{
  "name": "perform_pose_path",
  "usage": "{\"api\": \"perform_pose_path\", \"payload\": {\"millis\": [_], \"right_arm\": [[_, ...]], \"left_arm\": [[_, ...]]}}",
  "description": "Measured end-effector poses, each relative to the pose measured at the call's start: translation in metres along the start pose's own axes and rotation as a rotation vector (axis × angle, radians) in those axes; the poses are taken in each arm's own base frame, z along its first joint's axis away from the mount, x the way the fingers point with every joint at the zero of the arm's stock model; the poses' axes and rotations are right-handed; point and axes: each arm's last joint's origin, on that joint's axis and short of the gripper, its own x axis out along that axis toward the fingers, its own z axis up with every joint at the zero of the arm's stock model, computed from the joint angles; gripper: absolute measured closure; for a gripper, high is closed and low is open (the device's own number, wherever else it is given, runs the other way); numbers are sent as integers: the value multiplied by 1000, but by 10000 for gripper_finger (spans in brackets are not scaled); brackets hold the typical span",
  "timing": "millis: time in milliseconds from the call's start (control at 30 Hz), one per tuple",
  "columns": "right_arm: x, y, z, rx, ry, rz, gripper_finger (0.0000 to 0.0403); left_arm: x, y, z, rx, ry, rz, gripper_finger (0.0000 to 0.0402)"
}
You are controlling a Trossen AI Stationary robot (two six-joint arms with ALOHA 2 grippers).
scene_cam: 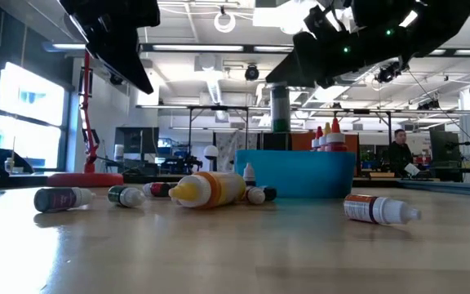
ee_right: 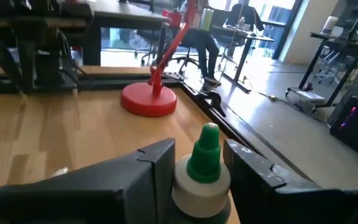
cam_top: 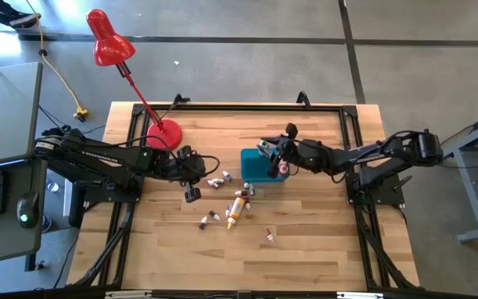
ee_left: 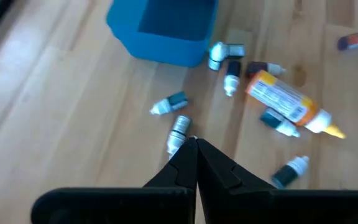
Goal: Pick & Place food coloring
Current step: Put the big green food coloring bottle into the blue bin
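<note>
Food coloring is split between two places: several bottles already stand inside the blue bin (cam_top: 260, 166) near the middle of the table, and the rest lie scattered on the wood on the bin's front-left side. The right gripper (ee_right: 197, 165) hangs over the bin with its jaws closed on a green-tipped bottle (ee_right: 205, 168), the tip pointing up between the fingers.

The step in hand looks like the drop into the bin. To do it well, the bottle should be low and well inside the bin's walls before the jaws part, clear of the red-capped bottles (scene_cam: 330, 137) already standing there, so it neither tips them nor bounces off the rim. A straight lift afterwards should keep the fingers from catching the bin's wall.

The left gripper (ee_left: 194, 163) hovers over the scattered group with its jaws pressed together and nothing between them; a small grey-white bottle (ee_left: 178, 132) lies just beyond its fingertips. The large yellow-orange bottle (cam_top: 236, 208) lies on its side among smaller tubes, some of which touch or nearly touch one another, so any pick there risks nudging a neighbour. One small bottle (cam_top: 269, 236) lies apart, nearer the table's front edge.

A red desk lamp (cam_top: 119, 62) has its base (cam_top: 163, 133) near the table's back-left part, close behind the left arm and away from the bin.
</note>
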Motion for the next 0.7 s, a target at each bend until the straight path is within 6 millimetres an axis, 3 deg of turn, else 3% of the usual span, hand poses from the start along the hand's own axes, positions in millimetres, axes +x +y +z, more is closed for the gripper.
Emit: {"api": "perform_pose_path", "payload": {"millis": [233, 400, 700], "right_arm": [[0, 1, 4, 25, -49, 81, 291], [-3, 5, 11, 33, -109, 104, 273], [-13, 10, 21, 77, -137, 138, 291]], "left_arm": [[0, 0, 1, 9, -9, -3, 401], [0, 0, 5, 94, -52, 28, 388], [-4, -5, 28, 144, -291, -5, 281]]}}
